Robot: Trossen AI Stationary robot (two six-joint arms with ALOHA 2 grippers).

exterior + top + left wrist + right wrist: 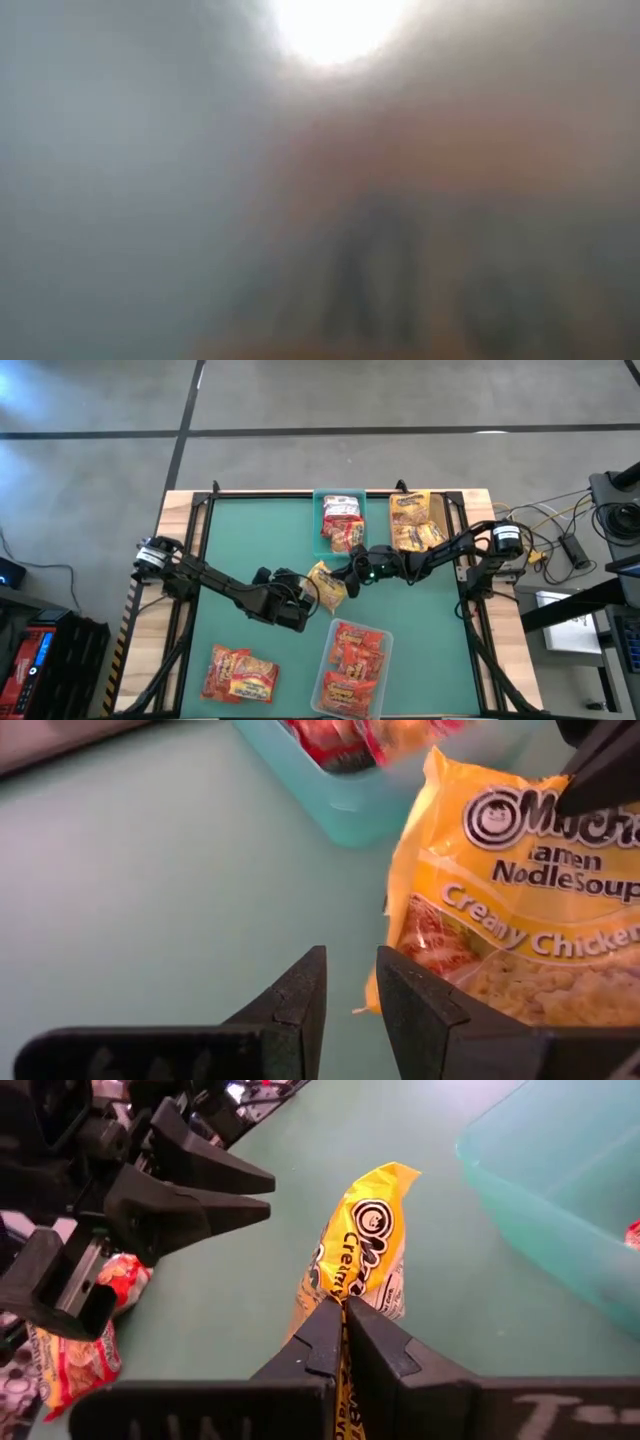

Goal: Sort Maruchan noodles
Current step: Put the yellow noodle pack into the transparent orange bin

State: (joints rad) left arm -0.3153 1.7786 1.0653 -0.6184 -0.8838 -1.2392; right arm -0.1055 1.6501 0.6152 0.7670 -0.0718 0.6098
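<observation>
A yellow Maruchan packet (325,586) is in the middle of the table, held by my right gripper (347,574), which reaches in from the right and is shut on it. My left gripper (308,606) is narrowly open just left of the packet. In the left wrist view its fingers (350,982) hold nothing. The packet's lower corner (385,985) is next to one finger, and I cannot tell whether they touch. Red-and-white packets lie in the teal bin (322,528). Yellow ones lie in the tan bin (436,510), and red-orange ones in the clear bin (378,678). My right gripper pinches the yellow packet by its upper edge (347,1292) between its two fingers, coming from the table's right and slanting down. The packet hangs tilted below the fingers (600,768). I cannot tell whether its lower corner (372,1003) rests on the mat.
Two loose red-orange packets (240,674) lie near the table's near left corner. The teal bin's wall (540,1200) is close behind the held packet. Green mat lies bare on the far part of the left half (240,540). The low view is blurred over and shows nothing.
</observation>
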